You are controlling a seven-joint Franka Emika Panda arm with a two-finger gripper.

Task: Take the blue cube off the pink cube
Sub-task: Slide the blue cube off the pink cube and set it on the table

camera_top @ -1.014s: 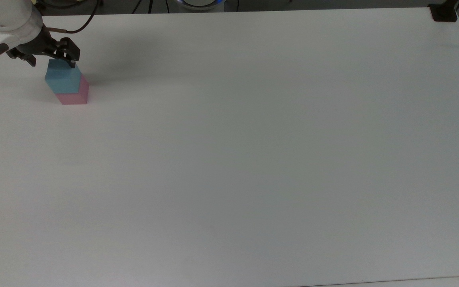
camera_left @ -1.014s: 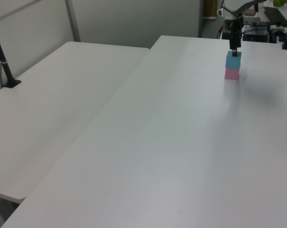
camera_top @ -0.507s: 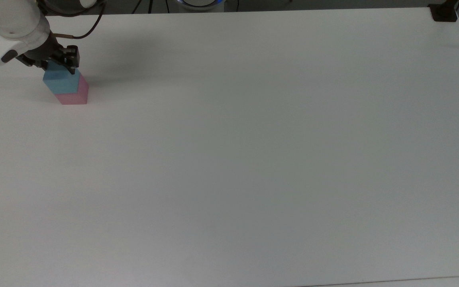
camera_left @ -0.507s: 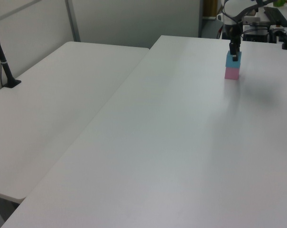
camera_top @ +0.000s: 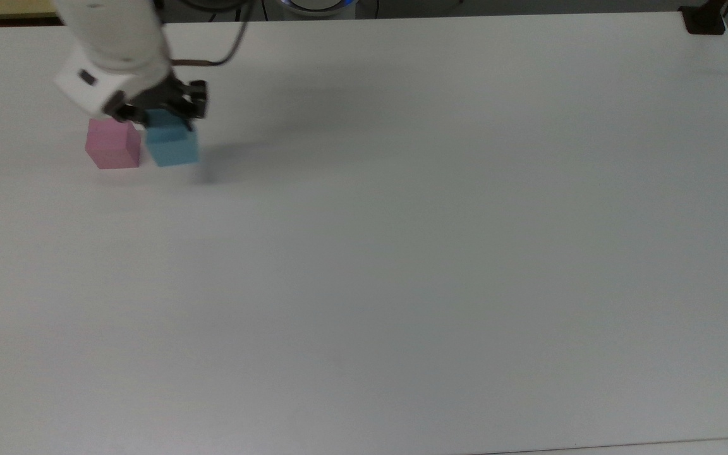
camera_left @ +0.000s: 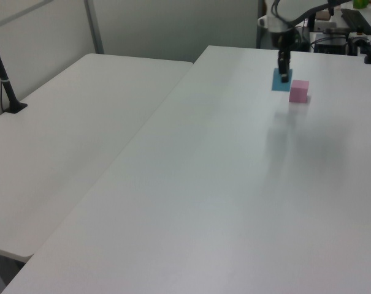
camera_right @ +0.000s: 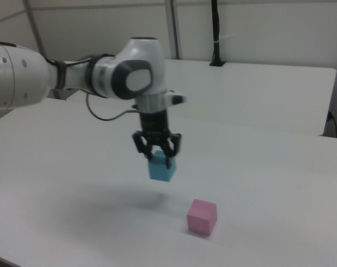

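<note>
Blue cube (camera_right: 161, 169) hangs clamped in the claw (camera_right: 157, 157), beside the pink cube (camera_right: 201, 216).

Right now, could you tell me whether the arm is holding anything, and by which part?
The gripper holds the blue cube by its upper part, lifted clear of the table.

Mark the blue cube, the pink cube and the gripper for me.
blue cube (camera_right: 162, 169), right view, its front face.
pink cube (camera_right: 201, 217), right view, its front face.
gripper (camera_right: 157, 157), right view, midway between its fingertips, at the blue cube's top.
</note>
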